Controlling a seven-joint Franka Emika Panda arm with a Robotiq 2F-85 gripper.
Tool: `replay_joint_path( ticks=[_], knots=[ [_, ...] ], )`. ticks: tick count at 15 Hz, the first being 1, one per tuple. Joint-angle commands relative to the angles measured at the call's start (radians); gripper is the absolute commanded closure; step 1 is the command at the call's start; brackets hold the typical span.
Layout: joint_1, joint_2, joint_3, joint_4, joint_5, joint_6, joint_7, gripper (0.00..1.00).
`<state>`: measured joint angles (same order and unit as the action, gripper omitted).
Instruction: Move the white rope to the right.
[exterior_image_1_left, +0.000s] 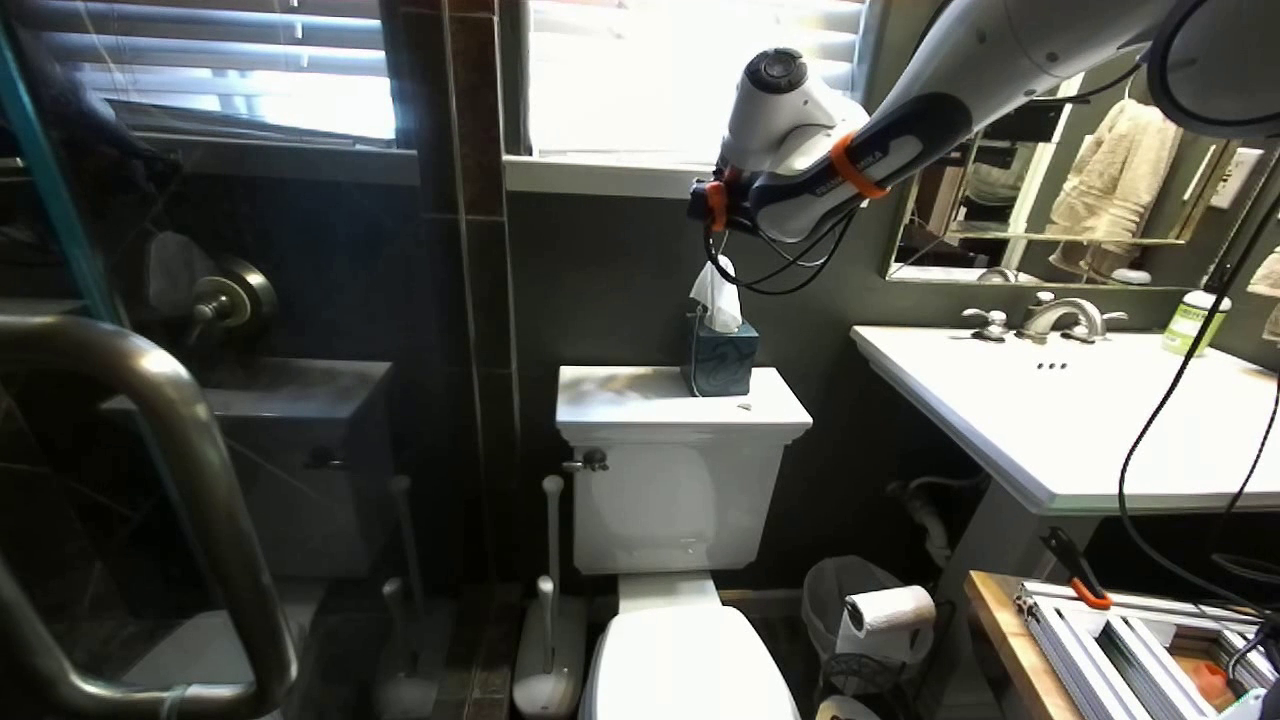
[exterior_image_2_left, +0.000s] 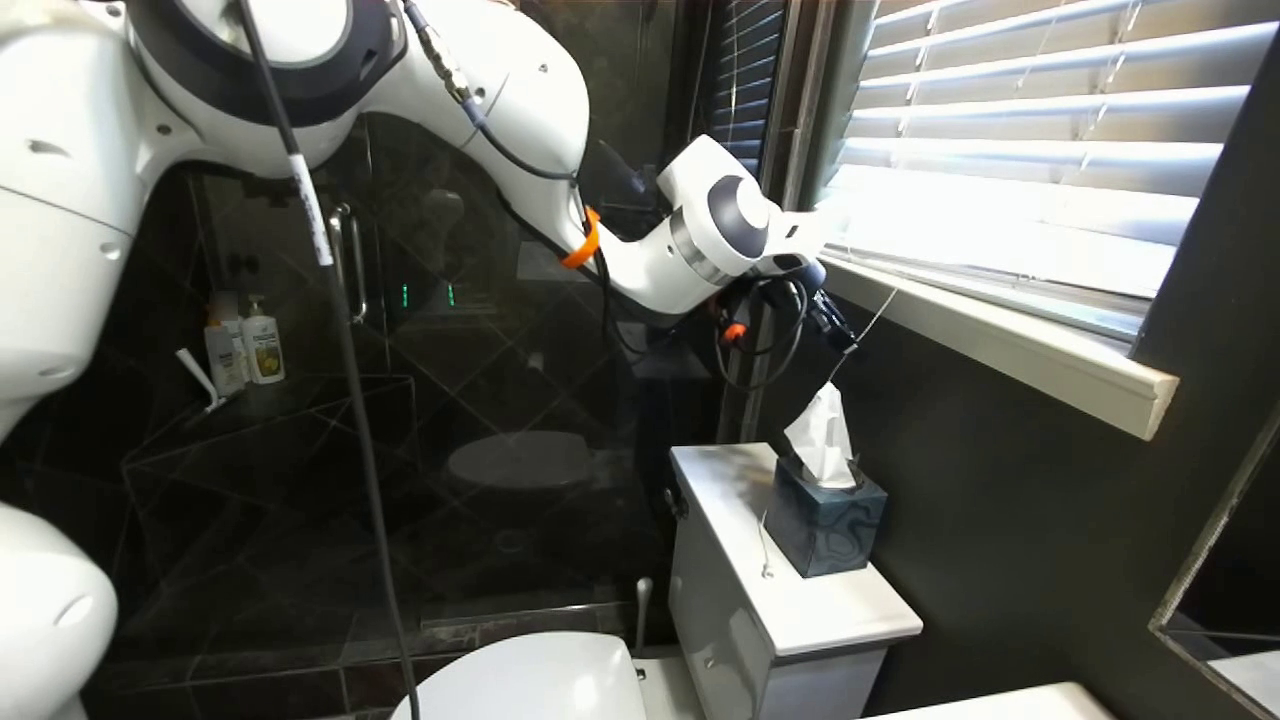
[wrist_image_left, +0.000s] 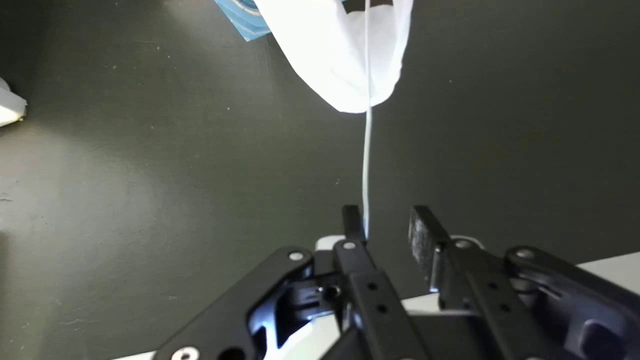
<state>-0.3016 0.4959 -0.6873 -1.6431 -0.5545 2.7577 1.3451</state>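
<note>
The white rope (wrist_image_left: 367, 150) is a thin cord. In the wrist view it runs down past a white tissue to the gap between the fingers of my gripper (wrist_image_left: 385, 220). The gripper is open. The rope lies between the fingers, close beside the left one; I cannot tell if it touches. In an exterior view the rope (exterior_image_2_left: 877, 317) slants from the window sill down to the gripper (exterior_image_2_left: 848, 345) and on behind the tissue. Its lower end lies on the toilet tank lid. In an exterior view the rope (exterior_image_1_left: 697, 355) hangs at the tissue box's side; the fingertips are hard to make out there.
A blue tissue box (exterior_image_1_left: 722, 358) with a raised tissue (exterior_image_2_left: 825, 435) stands on the tank lid (exterior_image_1_left: 625, 395) below the gripper. The window sill (exterior_image_2_left: 1000, 340) and dark wall are close to the gripper. A sink (exterior_image_1_left: 1060, 410) stands beside the toilet, and a glass shower wall is opposite.
</note>
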Motion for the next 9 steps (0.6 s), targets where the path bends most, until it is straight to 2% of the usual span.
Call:
replay_joint_path(
  ticks=[1,4,9],
  knots=[
    [0.043,0.007,-0.05,0.011,-0.041,-0.038,0.039,0.95],
    [0.074,-0.001,-0.085,0.003,-0.055,-0.067,0.036,1.0],
    [0.138,-0.042,-0.137,-0.037,-0.099,-0.17,-0.013,0.96]
  ],
)
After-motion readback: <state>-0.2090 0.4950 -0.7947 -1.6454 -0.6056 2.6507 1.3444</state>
